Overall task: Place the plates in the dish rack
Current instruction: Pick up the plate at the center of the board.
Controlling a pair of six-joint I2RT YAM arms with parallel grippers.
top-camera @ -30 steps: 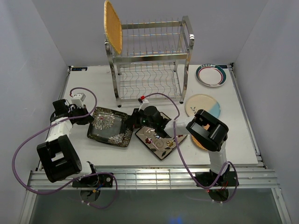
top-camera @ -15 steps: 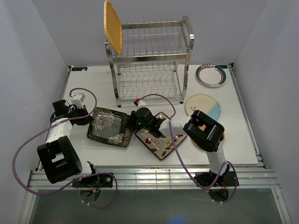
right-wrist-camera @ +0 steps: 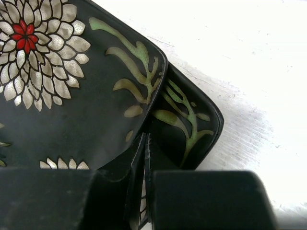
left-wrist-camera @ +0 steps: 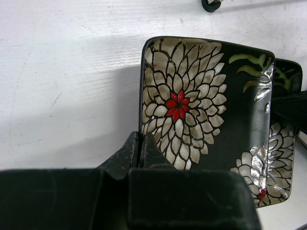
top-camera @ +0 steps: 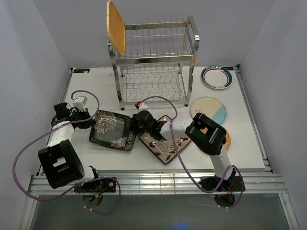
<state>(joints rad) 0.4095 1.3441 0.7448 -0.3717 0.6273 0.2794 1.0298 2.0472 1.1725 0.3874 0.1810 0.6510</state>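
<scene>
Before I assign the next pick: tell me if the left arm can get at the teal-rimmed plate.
Probably not: the teal-rimmed plate lies far right, the left gripper far left, the dish rack partly between.

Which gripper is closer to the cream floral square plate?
Right. The right gripper sits at a corner of the cream floral plate; the left gripper is across the black plates.

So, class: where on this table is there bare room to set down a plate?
Free: the table strip left of the dish rack. Crowded: in front of the rack, where the black square plates and floral plate lie.
</scene>
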